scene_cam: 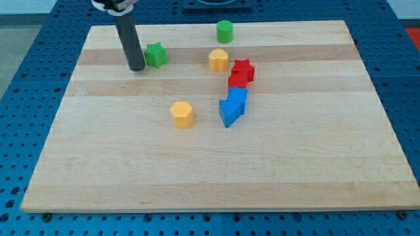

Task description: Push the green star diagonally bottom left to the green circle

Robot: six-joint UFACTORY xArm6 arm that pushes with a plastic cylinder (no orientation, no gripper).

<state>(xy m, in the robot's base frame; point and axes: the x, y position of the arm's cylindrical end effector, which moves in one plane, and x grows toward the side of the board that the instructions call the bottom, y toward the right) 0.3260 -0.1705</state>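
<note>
The green star (156, 55) lies on the wooden board near the view's top left. The green circle (225, 31), a short cylinder, stands near the top edge, to the right of the star and a little higher. My tip (137, 67) rests on the board just left of the star and slightly below it, touching or nearly touching its left side. The dark rod rises from there to the view's top.
A yellow heart-like block (218, 59) lies right of the star. A red star (243, 68) and a red block (237, 81) sit next to it. Two blue blocks (233, 105) lie below them. A yellow hexagon (182, 113) lies at mid-board. The board (98, 164) has blue pegboard around it.
</note>
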